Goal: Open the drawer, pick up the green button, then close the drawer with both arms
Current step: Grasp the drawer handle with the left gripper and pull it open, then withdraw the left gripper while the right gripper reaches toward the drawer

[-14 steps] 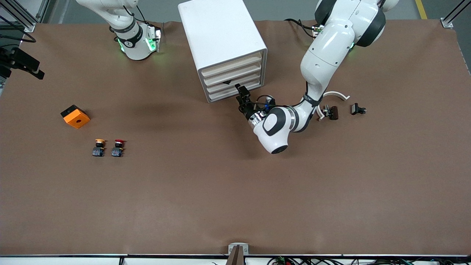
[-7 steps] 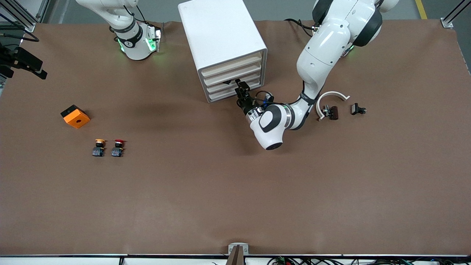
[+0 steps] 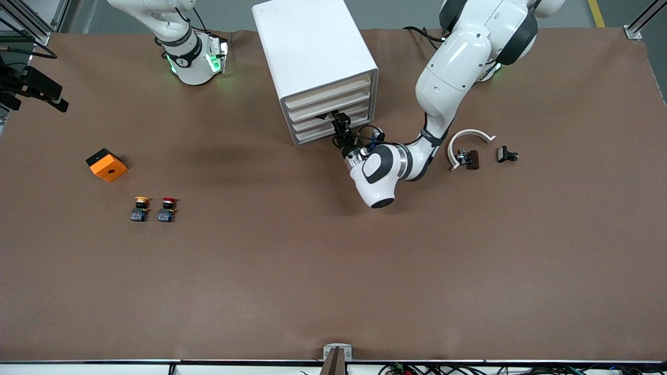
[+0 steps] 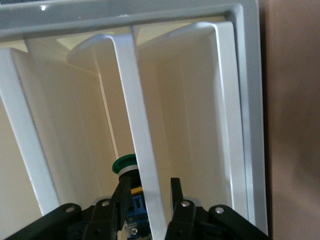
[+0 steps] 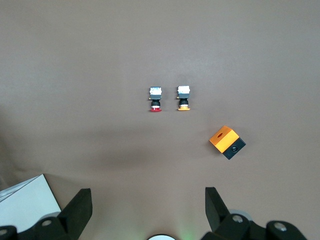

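Observation:
The white cabinet (image 3: 312, 52) stands near the arms' bases, its four slat fronts facing the front camera. My left gripper (image 3: 341, 121) is at the front of a lower drawer (image 3: 307, 124). In the left wrist view its gripper (image 4: 150, 187) straddles that drawer's white slat (image 4: 137, 125). One finger lies against the slat and the other stands a little off it, and it is closing. The green-capped button (image 4: 125, 164) sits inside, partly hidden by the slat. My right gripper (image 5: 148, 200) waits open over bare table near its base.
An orange box (image 3: 106, 164) and the yellow-capped (image 3: 139, 208) and red-capped (image 3: 167, 208) buttons lie toward the right arm's end. A white curved piece (image 3: 469, 136) and two small black parts (image 3: 468, 158) (image 3: 506, 154) lie beside the left arm.
My left gripper has moved in to the cabinet front and its fingers have narrowed around the drawer's slat. The right arm has not moved.

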